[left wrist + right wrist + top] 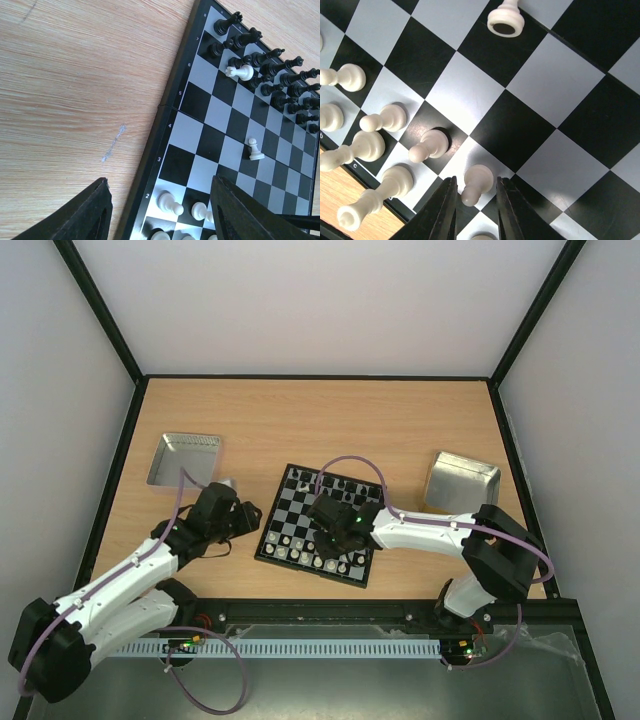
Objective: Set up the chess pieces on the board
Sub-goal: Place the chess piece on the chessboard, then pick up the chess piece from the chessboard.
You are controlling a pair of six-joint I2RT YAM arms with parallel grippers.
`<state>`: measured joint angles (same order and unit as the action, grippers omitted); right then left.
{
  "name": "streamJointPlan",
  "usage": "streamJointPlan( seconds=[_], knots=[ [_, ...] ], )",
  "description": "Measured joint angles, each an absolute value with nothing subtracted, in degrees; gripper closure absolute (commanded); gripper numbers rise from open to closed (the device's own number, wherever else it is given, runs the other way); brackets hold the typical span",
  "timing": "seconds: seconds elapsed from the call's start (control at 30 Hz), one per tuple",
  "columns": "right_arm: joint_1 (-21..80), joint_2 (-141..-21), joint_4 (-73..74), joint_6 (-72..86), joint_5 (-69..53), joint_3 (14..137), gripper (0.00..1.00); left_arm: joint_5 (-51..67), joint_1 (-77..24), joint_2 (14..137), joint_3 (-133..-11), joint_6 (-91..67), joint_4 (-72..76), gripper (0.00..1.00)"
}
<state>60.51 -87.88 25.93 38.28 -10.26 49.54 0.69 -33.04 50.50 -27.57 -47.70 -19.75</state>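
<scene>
The board (292, 508) lies mid-table, with black chess pieces (270, 70) along its far rows and white ones (385, 120) along its near rows. My right gripper (476, 182) hovers over the near rows. Its jaws stand slightly apart on either side of a white pawn (479, 177) that stands upright on a pale square, with a small gap on each side. My left gripper (159, 181) is open and holds nothing, well above the table, by the board's left border. A white pawn (255, 149) lies alone mid-board. Another white piece (240, 72) lies on its side among the black ones.
A shiny metal tray (185, 458) sits at the back left of the table and another (462, 481) at the right. Bare wood lies left of the board (75, 100). A white piece (506, 22) lies with its round base turned toward the right wrist camera.
</scene>
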Motion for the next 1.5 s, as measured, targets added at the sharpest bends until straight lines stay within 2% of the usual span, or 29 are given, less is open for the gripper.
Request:
streamJointPlan(
  seconds=[0.33,0.63,0.83,1.27,1.5],
  knots=[
    [60.6,-86.9,26.5,39.9,-3.9,51.2,0.65,1.0,-32.9,50.4,-27.6,-47.4,-19.6,0.43],
    [60.6,-93.6,25.5,42.5,5.9,59.8,0.63,0.8,-32.9,50.2,-27.6,-47.4,-19.6,0.42],
    [60.6,-98.3,25.4,43.4,9.7,61.9,0.66,0.8,-32.8,49.6,-27.6,-47.4,-19.7,0.42],
    [60.6,-101.4,24.6,43.7,9.2,62.0,0.74,0.6,-32.8,49.4,-27.6,-47.4,-19.7,0.41],
    [60.6,-103.1,23.6,43.7,9.4,62.0,0.86,0.6,-32.8,49.4,-27.6,-47.4,-19.7,0.41]
  ],
)
